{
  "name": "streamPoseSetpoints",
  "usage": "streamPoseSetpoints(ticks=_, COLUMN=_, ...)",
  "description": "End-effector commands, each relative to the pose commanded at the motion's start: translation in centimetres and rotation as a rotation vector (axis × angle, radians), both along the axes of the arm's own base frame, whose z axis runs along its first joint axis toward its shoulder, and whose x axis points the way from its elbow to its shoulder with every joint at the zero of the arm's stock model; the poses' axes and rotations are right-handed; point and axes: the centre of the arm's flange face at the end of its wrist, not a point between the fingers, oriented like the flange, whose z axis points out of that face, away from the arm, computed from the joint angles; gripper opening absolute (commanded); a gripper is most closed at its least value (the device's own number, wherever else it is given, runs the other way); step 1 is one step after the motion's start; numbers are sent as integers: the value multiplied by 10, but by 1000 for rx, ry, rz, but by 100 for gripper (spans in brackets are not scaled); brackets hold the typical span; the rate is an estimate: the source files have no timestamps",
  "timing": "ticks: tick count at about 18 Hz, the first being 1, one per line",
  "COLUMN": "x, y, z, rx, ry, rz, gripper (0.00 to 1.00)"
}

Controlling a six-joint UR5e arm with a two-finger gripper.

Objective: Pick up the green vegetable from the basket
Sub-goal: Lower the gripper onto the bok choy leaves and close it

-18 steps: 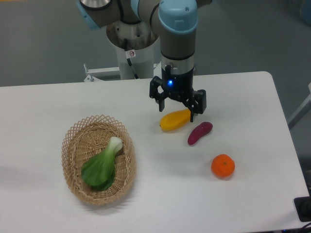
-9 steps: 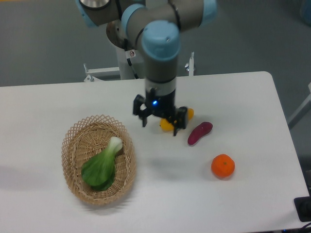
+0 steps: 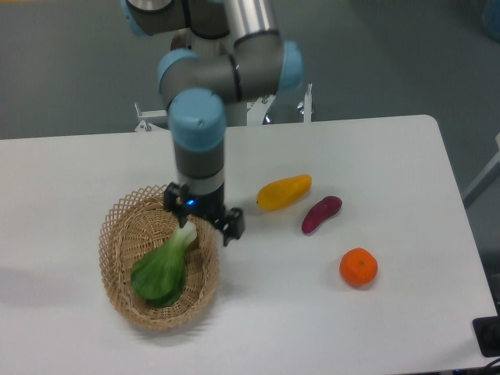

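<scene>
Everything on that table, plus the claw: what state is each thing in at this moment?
claw: open, empty, above the basket's upper rim by the stalk.
green vegetable: lying in the basket, not gripped.
basket: upright on the table, holding only the vegetable.
yellow fruit: lying on the table, untouched.
purple vegetable: lying beside the yellow fruit, apart from it.
orange: resting alone on the table.

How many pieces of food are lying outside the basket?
3: a yellow fruit mid-table, a purple vegetable just right of it, and an orange nearer the front.
</scene>
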Motion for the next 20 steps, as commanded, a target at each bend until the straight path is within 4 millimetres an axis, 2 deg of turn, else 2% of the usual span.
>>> streamPoseSetpoints(ticks=6, x=24, y=1, z=-20, rx=-24, ry=-14, rz=-34, gripper=100)
streamPoseSetpoints(ticks=11, x=24, y=2, z=-37, rx=-49, ry=-12, rz=-29, gripper=100)
streamPoseSetpoints(ticks=13, x=30, y=3, z=-45, rx=-64, ry=-18, rz=-36, gripper=100)
streamPoseSetpoints(ticks=17, x=26, y=4, z=-43, rx=-73, ry=37, rz=-22, gripper=100)
streamPoseSetpoints(ticks=20, x=23, y=5, z=-43, rx=-73, ry=73, rz=-12, gripper=59)
